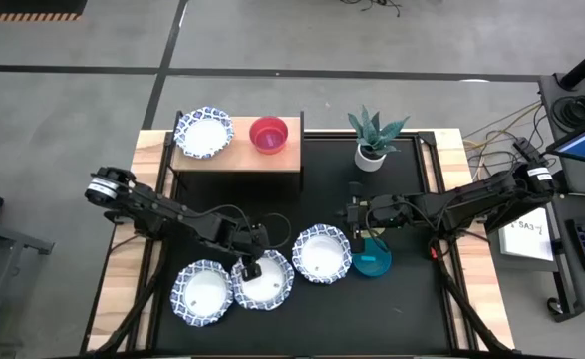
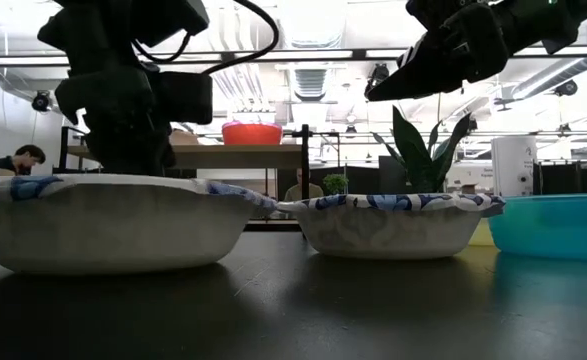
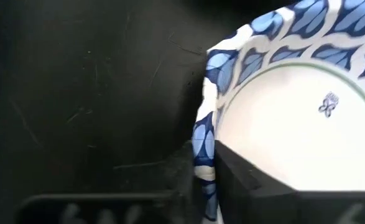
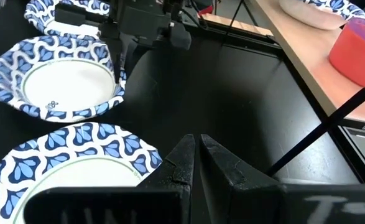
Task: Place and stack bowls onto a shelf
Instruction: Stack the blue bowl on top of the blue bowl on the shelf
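Three white bowls with blue-patterned rims sit on the black mat: left, middle and right. A teal bowl stands beside the right one. On the wooden shelf rest a fourth white bowl and the red bowl. My left gripper is shut on the middle bowl's far rim. My right gripper hovers shut and empty above the mat, between the right white bowl and the teal bowl. No purple or yellow bowl shows plainly. My left gripper pinches the middle bowl's blue-patterned rim on its far side, with one finger inside the bowl and the other outside. The fingers point down from above. The bowl's base rests on the mat.
A small white pot with a spiky green plant stands on the mat's far right, beside the shelf. The shelf has bare board right of the red bowl. Bare mat lies between the shelf and the bowls. Cables and equipment sit off the table's right.
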Controlling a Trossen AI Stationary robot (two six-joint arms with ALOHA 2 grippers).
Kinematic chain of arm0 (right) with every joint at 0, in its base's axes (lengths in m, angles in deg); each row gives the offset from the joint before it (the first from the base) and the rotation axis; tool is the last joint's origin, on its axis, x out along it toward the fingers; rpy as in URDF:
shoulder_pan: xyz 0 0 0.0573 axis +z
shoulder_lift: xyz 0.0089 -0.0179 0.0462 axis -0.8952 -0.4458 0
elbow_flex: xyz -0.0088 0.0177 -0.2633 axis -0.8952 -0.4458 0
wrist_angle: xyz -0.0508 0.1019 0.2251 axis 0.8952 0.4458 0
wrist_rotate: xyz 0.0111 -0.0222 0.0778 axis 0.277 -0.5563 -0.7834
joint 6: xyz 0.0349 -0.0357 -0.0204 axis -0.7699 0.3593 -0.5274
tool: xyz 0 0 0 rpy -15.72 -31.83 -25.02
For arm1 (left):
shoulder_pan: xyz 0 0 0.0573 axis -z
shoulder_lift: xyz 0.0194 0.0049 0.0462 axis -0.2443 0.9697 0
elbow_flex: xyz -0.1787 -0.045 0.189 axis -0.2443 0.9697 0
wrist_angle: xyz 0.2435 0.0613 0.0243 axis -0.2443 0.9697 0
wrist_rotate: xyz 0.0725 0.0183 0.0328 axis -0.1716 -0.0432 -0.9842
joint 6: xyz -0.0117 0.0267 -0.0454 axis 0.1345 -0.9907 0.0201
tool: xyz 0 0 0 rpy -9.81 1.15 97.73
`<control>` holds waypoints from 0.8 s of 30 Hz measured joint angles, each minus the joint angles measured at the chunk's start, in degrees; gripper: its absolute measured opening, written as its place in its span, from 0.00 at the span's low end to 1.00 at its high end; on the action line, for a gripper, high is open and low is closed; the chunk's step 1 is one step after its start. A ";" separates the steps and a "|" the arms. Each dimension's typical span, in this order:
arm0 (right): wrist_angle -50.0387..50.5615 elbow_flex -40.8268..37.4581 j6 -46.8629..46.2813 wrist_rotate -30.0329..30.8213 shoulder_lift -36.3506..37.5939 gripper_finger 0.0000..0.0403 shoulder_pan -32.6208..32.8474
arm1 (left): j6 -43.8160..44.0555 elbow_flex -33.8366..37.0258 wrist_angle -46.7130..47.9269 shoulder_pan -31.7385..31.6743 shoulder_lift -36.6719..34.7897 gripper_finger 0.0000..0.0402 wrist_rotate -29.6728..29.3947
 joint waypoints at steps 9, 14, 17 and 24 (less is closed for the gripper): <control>0.00 -0.11 0.24 0.02 0.00 0.03 0.00 | 0.21 -1.69 2.62 -0.02 -1.35 0.01 -0.11; 0.32 -0.15 0.02 0.01 0.00 0.03 0.00 | -1.84 -4.04 6.78 -0.09 -6.09 0.00 -0.12; 0.70 -0.15 0.00 0.02 0.00 0.03 0.00 | -3.23 -6.18 11.29 -0.52 -10.97 0.00 -1.21; 0.84 -0.17 -0.06 0.00 0.00 0.03 0.00 | -5.66 -14.12 23.39 -3.74 -24.93 0.00 -11.32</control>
